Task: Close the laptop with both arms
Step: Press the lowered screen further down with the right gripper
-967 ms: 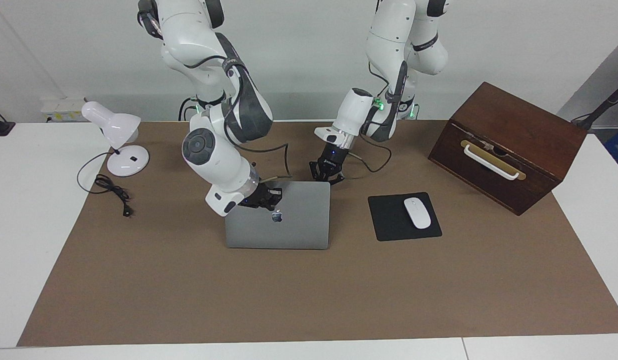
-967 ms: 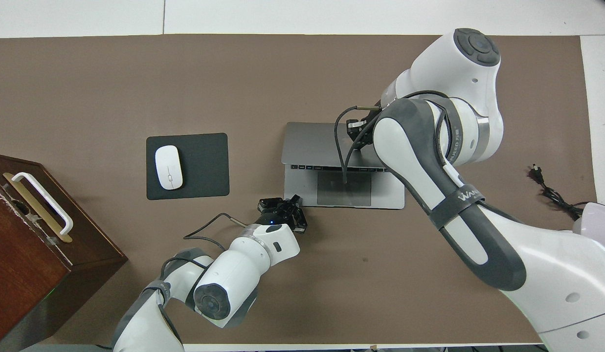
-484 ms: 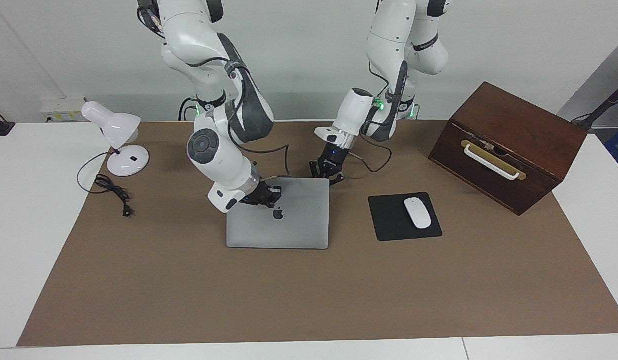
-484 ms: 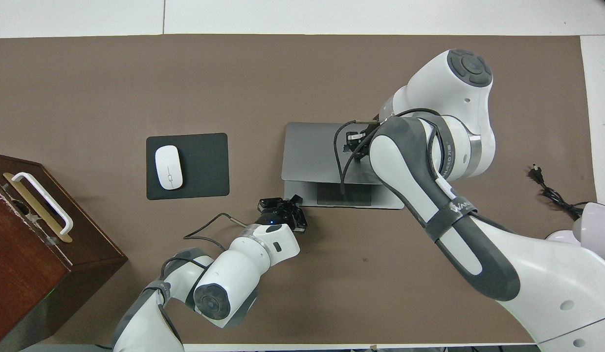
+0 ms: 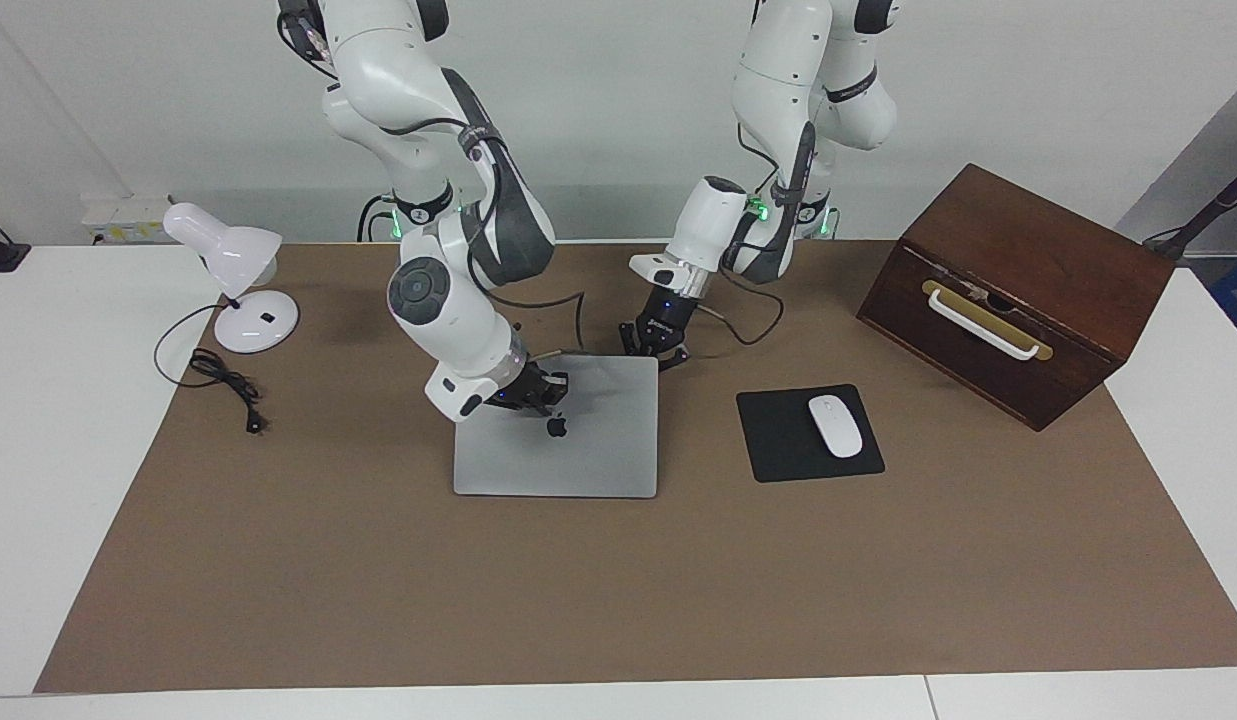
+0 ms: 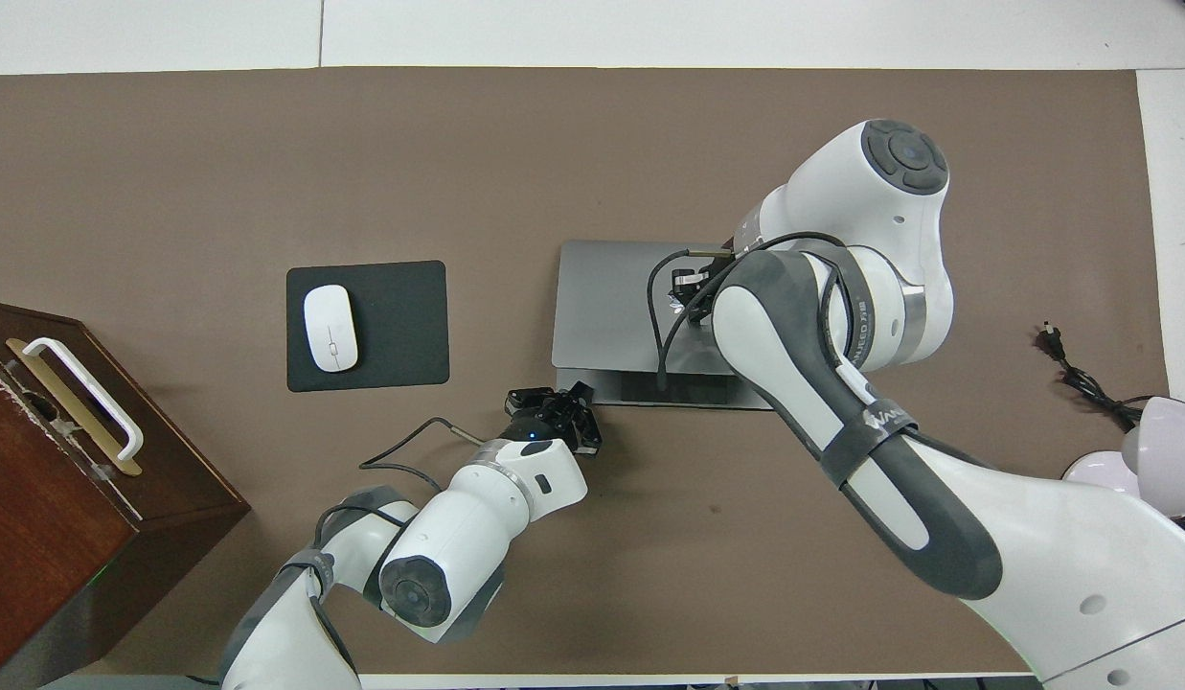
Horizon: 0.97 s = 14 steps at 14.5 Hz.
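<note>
Laptop [image 5: 555, 440] sits mid-mat, its lid nearly down: in the overhead view only a thin strip of deck shows at the edge nearest the robots. Your right gripper [image 5: 538, 392] rests on the lid by the apple logo [image 5: 556, 427], pressing rather than gripping anything; how far its fingers are parted cannot be told. Your left gripper [image 5: 656, 342] stands at the laptop's near corner, toward the left arm's end, apparently bracing the base; it holds nothing that shows, and its finger gap cannot be told either. To finish well, keep the right gripper's push straight down and slow, and hold the left one firm so the base does not slide on the brown mat [image 5: 618, 600]. Toward the left arm's end lie a black mouse pad [image 5: 778, 440] with a white mouse [image 5: 835, 425] and a wooden box [image 5: 1018, 290]; toward the right arm's end, a white desk lamp [image 5: 233, 275] with its cord [image 5: 223, 380]. Plain white wall above.
</note>
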Motion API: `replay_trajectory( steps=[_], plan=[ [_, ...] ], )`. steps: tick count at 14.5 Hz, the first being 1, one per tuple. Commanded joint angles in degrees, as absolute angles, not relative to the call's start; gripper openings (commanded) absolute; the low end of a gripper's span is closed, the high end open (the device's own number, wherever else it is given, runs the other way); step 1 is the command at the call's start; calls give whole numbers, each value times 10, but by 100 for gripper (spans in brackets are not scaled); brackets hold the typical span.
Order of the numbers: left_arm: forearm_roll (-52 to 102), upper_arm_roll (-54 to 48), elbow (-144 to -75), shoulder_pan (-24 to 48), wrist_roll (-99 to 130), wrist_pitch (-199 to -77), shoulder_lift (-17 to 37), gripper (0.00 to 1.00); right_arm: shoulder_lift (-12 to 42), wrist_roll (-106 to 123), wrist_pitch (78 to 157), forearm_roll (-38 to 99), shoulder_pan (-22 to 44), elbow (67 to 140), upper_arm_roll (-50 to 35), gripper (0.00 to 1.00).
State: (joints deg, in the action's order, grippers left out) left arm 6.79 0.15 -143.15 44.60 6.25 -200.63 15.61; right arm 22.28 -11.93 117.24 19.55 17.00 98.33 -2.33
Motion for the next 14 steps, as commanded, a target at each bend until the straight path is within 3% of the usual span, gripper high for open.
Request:
replay_trajectory(
  steps=[1,14],
  plan=[
    [62,6,-1422,433,48,-2007,214,0,208,-127,1194,210,171,1016,-24,0],
    [62,6,-1422,433,45,-2007,215,0,208,-127,1237,210,185,1048,-24,0]
  ],
)
